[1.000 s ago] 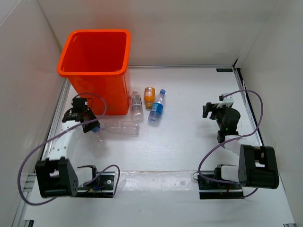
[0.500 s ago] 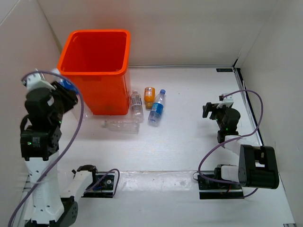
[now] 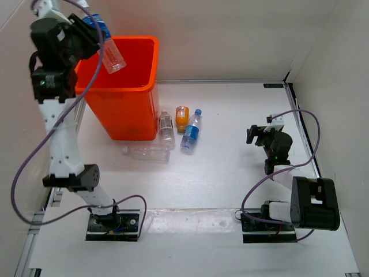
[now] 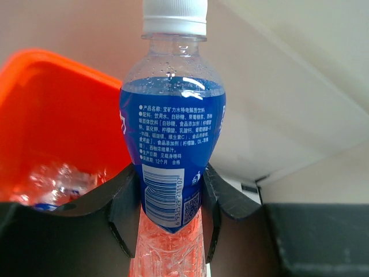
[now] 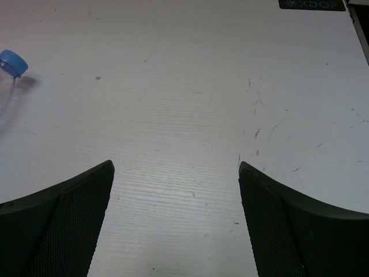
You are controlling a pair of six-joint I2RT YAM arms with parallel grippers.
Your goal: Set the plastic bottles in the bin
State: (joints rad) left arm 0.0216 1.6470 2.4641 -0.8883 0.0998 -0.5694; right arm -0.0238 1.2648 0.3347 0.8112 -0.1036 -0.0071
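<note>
My left gripper (image 3: 86, 30) is raised high and shut on a clear bottle (image 3: 109, 53) with a blue label and a white cap, held tilted over the left rim of the orange bin (image 3: 130, 95). In the left wrist view the fingers (image 4: 124, 210) clamp the bottle (image 4: 173, 133) at its lower label, with the bin (image 4: 52, 115) below and crushed bottles (image 4: 57, 184) inside it. On the table lie a clear bottle (image 3: 147, 153), a clear white-capped bottle (image 3: 166, 128), a short orange bottle (image 3: 182, 118) and a blue-capped, blue-labelled bottle (image 3: 191, 131). My right gripper (image 3: 256, 134) is open and empty over bare table (image 5: 176, 173).
White walls enclose the table on the left, back and right. The bin stands in the back left corner. The blue cap (image 5: 11, 62) of one bottle shows at the left edge of the right wrist view. A black label (image 5: 311, 4) lies at the table's back right.
My left arm has risen from table level beside the bin to above its rim, carrying the blue-labelled bottle. The right arm has not moved.
</note>
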